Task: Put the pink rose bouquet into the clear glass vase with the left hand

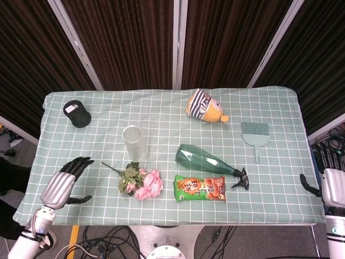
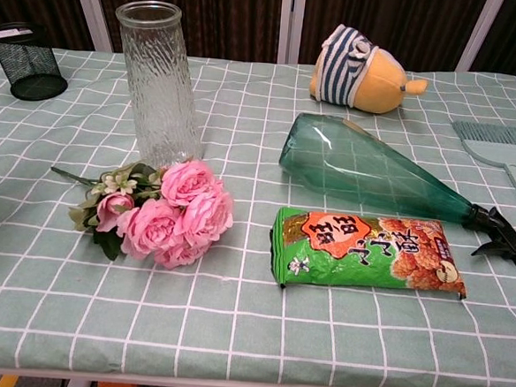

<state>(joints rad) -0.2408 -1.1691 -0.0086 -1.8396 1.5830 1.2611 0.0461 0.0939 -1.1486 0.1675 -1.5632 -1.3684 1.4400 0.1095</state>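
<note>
The pink rose bouquet (image 1: 140, 182) (image 2: 160, 210) lies on the checked cloth near the front edge, blooms to the right and stem to the left. Just behind it stands the clear glass vase (image 1: 135, 143) (image 2: 158, 84), upright. My left hand (image 1: 64, 183) hovers over the table's front left part, open with fingers apart, fingertips just left of the bouquet's stem. My right hand (image 1: 333, 186) hangs off the table's right edge, holding nothing. Neither hand shows in the chest view.
A green spray bottle (image 1: 207, 160) lies on its side right of the bouquet, with a green snack bag (image 1: 200, 188) in front of it. A black mesh cup (image 1: 77, 113) stands back left. A plush toy (image 1: 204, 107) and a small brush (image 1: 256, 137) lie further back right.
</note>
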